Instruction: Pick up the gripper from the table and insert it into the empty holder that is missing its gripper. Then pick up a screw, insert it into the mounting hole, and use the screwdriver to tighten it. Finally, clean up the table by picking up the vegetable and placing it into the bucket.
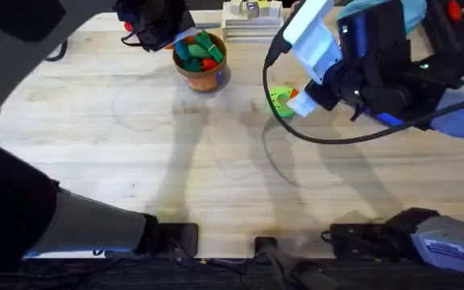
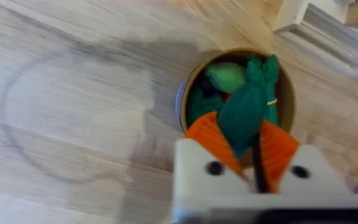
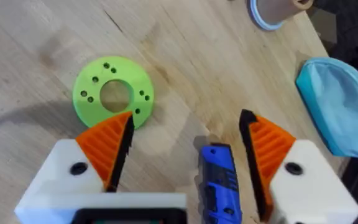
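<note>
Final cleanup step: your left gripper [image 2: 248, 149] clenched on vegetable [image 2: 247, 109], over bucket [image 2: 286, 93] upper centre of overhead. Next, release. Right gripper [image 3: 185, 146] spread, screwdriver [image 3: 216, 180] between fingers.

A pale wooden table [image 1: 95, 137] lay lit from above, faint ring marks on it; at its far edge stood a white slotted holder.

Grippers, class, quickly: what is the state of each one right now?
Left gripper: shut on the vegetable, above the bucket.
Right gripper: open, holding nothing, screwdriver between its fingers.
</note>
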